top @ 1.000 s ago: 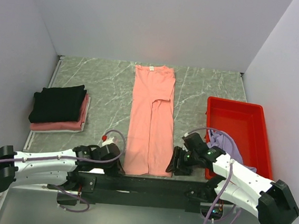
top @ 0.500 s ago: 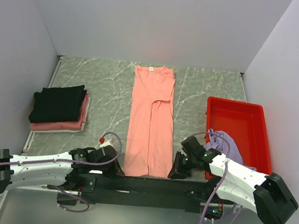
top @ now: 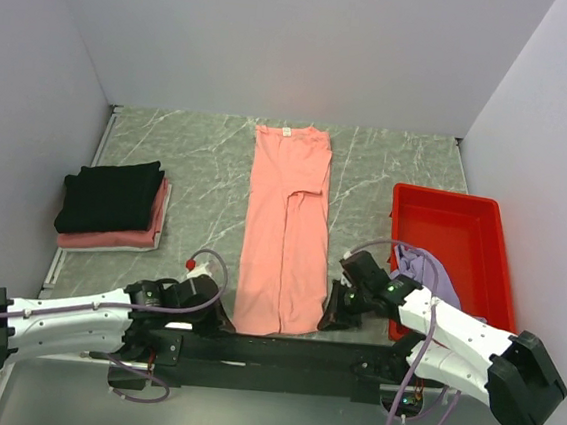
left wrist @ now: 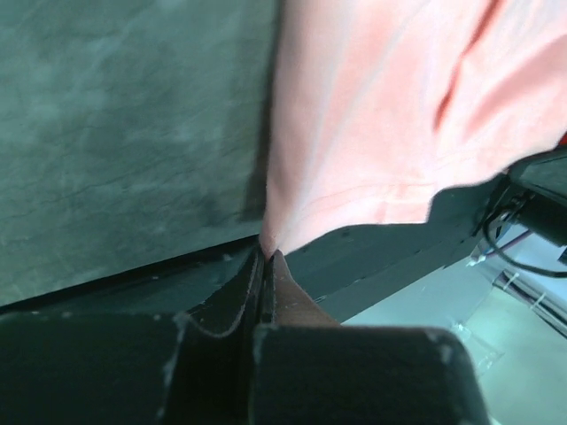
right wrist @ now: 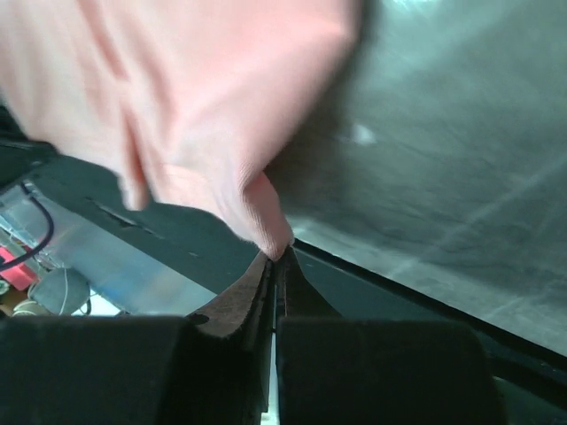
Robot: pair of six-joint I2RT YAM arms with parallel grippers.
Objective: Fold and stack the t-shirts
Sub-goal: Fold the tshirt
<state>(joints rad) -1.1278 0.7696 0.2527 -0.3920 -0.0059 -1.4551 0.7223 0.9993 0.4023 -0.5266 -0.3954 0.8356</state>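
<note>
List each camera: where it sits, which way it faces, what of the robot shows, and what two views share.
Top external: above and behind the arms, looking down on the table; both arms show, left fingers and right fingers at the salmon-pink t-shirt's near hem.
Left wrist: on that wrist, facing along the shut left fingers, which pinch a hem corner.
Right wrist: on that wrist, facing along the shut right fingers, which pinch the other corner.
Shared: both wrist views show the same hem.
</note>
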